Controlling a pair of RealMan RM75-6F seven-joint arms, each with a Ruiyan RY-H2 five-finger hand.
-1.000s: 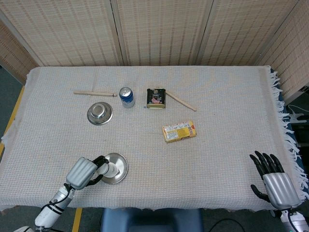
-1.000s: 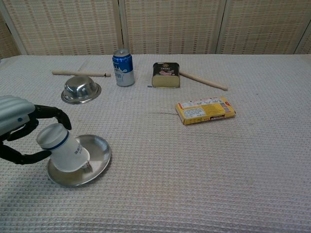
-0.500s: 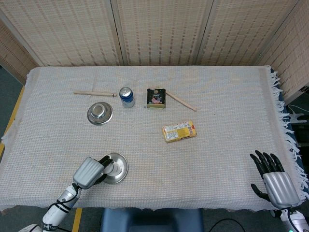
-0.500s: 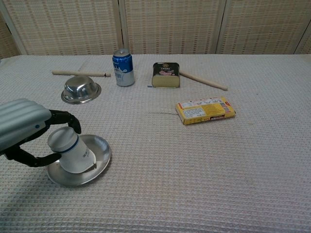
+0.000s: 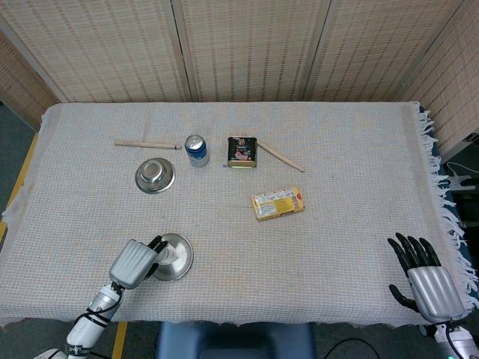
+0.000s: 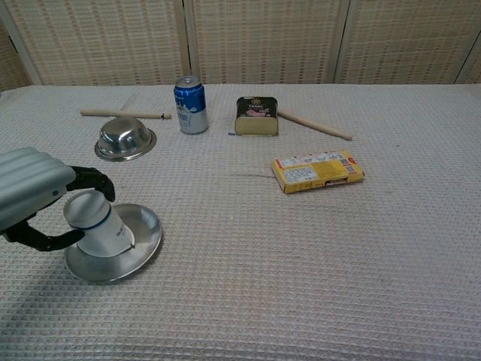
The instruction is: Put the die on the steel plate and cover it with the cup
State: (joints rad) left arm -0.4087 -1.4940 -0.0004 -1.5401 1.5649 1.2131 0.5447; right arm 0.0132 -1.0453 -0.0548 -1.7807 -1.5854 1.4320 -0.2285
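Observation:
The steel plate (image 6: 134,252) (image 5: 179,258) lies near the table's front left edge. On it stands an upside-down white cup (image 6: 96,226) with a blue band, tilted slightly. My left hand (image 6: 34,197) (image 5: 135,262) grips the cup from the left, fingers wrapped around it. The die is hidden; I cannot see it under the cup. My right hand (image 5: 428,280) hovers over the front right corner of the table, fingers spread, holding nothing.
Further back on the left are a steel bowl (image 6: 125,138), a blue can (image 6: 191,104), a wooden stick (image 6: 124,114) and a dark tin (image 6: 256,116) with a second stick (image 6: 314,125). A yellow box (image 6: 318,171) lies mid-table.
The left hand has lowered the cup more upright onto the plate, and plate and cup have slid slightly left and away from the table's front edge. The right hand has not moved.

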